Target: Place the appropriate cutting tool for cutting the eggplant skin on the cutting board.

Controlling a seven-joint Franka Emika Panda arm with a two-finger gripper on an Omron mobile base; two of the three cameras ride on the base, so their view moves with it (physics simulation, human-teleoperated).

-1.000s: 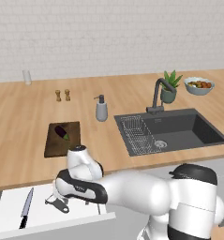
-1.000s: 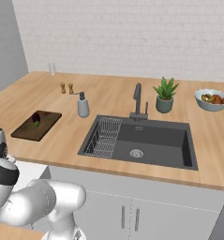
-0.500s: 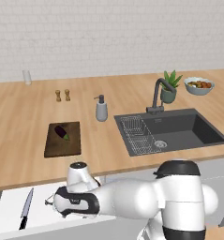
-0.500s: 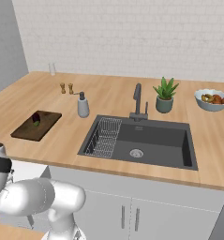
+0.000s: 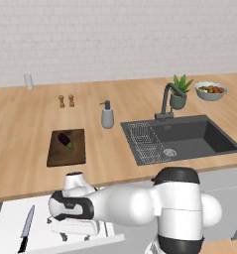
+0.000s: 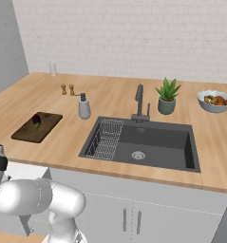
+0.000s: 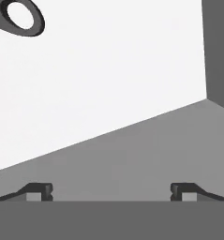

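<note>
Left base view: the arm has shifted left and slightly up since half a second ago, and the gripper point(image 5: 65, 234) now sits low in the open drawer point(image 5: 11, 223) below the counter edge. A second ago a small grey tool lay in plain sight on the drawer floor. The white hand now covers that spot, and from here I can't pick the peeler out under it. The knife point(image 5: 26, 232) lies in the drawer to the hand's left, apart from it and a little nearer the camera than before. Up on the counter the board point(image 5: 66, 148) has kept its place, with the eggplant point(image 5: 66, 140) lying on its far half, well away from the gripper.

Right base view: the arm's white bulk fills the lower left corner, and its dark wrist band at the left edge sits a touch higher than before. The board point(image 6: 36, 127) and eggplant point(image 6: 36, 119) lie on the counter to the left of the sink point(image 6: 148, 142), unchanged.

Hand view: the two fingertips point(image 7: 38, 191) stand wide apart with nothing between them, so the gripper point(image 7: 111, 192) is spread and holds nothing. Ahead is the drawer's white floor. In the top left corner, well away from both tips, is a dark grey ring point(image 7: 24, 32). It may be part of the peeler, but I can't tell.
</note>
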